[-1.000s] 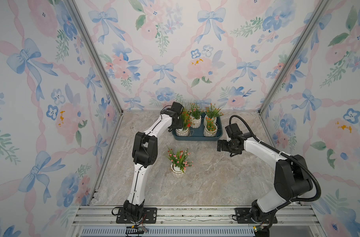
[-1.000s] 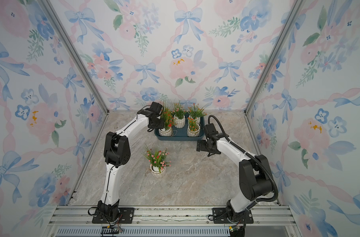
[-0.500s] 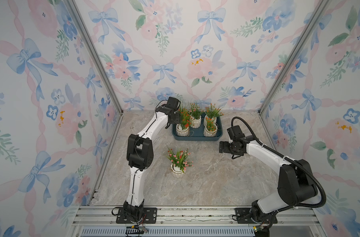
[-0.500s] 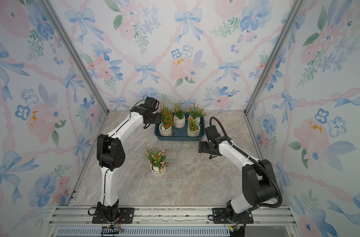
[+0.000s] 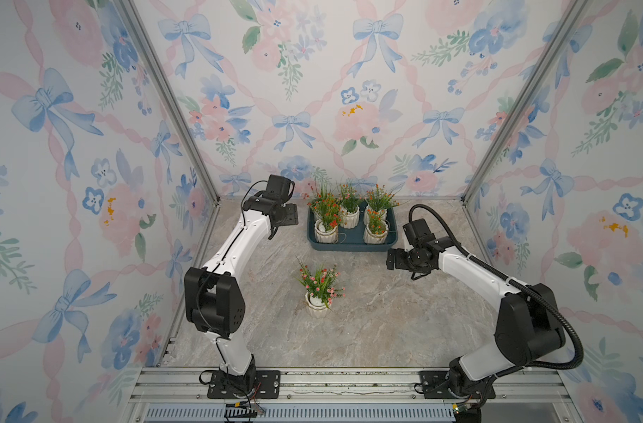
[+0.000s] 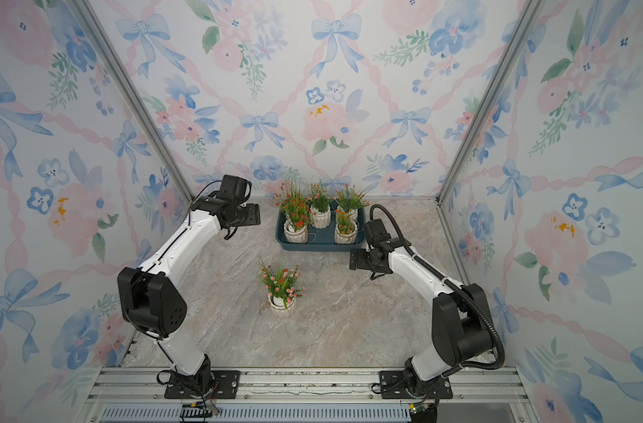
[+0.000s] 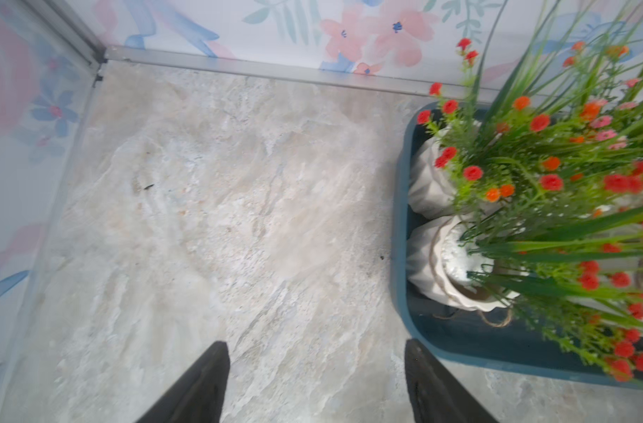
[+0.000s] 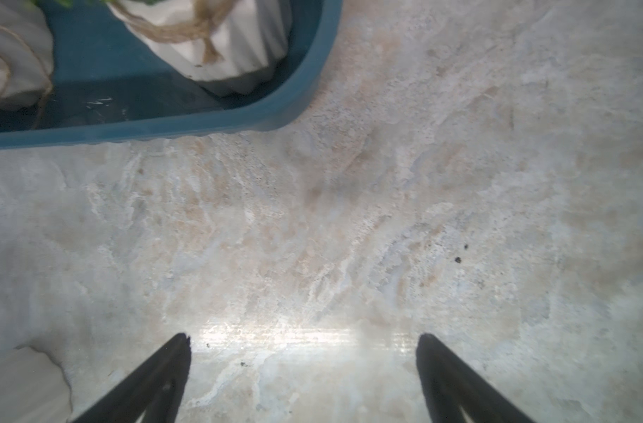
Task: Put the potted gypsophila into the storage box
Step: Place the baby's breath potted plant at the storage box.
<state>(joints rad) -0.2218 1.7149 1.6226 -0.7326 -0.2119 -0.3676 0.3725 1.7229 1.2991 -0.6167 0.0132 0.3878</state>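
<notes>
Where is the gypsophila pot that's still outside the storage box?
In both top views the pink-flowered pot stands alone on the marble tabletop, in front of the storage box's left end, toward the robot.

Left gripper (image 7: 316, 346) off front-left pot (image 5: 326, 234) — drawn aside from storage box (image 5: 351, 248), jaws seemingly wider.

A robot test cell: floral-papered panels (image 5: 312, 91) in aluminium framing (image 5: 171, 99), arms (image 5: 239, 238) bolted to rails (image 5: 349, 382).

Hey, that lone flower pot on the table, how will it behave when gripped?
The lone pot looks rigid, ribbed ceramic, so it probably won't squash but could chip. Its sprigs spread wider than the pot, so they'll likely flex, and a high push might tip it.
</notes>
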